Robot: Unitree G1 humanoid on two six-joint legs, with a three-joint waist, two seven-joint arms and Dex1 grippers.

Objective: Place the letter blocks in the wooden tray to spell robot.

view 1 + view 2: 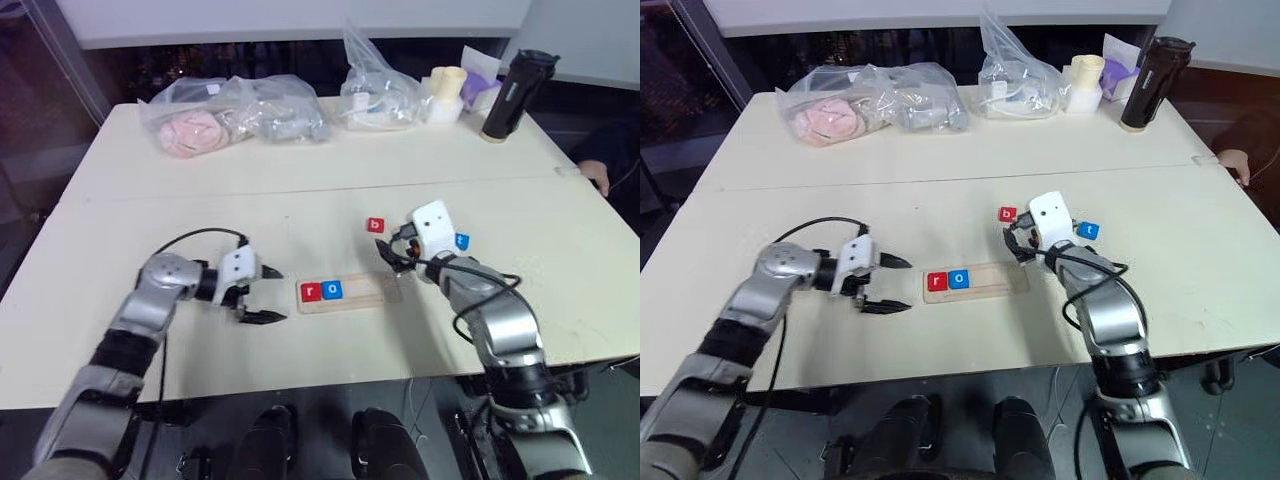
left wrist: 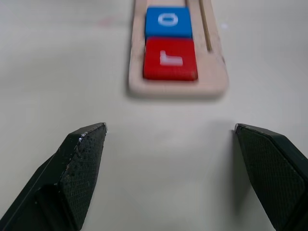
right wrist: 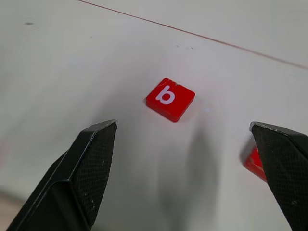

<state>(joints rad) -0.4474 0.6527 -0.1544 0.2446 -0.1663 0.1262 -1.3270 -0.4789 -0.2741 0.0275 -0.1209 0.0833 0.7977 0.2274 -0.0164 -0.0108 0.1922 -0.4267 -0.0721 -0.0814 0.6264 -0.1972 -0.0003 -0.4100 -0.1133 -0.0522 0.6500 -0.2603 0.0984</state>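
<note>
Wooden tray [image 1: 349, 292] on the surface, red r block [image 1: 310, 291] and blue o block [image 1: 333, 290] seated at its left end. Left hand [image 1: 263, 294] wide open, empty — just beside that end. Right hand [image 3: 185, 159] wide open, empty, near red b block [image 3: 170, 99]. Blue t block [image 1: 1089, 230] lying loose.

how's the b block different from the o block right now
The b block is red; the o block is blue. The b block lies loose on the table, beyond the wooden tray, while the o block sits in the tray's groove, right next to the r block. The open right hand points at the b block; the open left hand faces the tray's end. Both are small square tiles with white lowercase letters.
</note>
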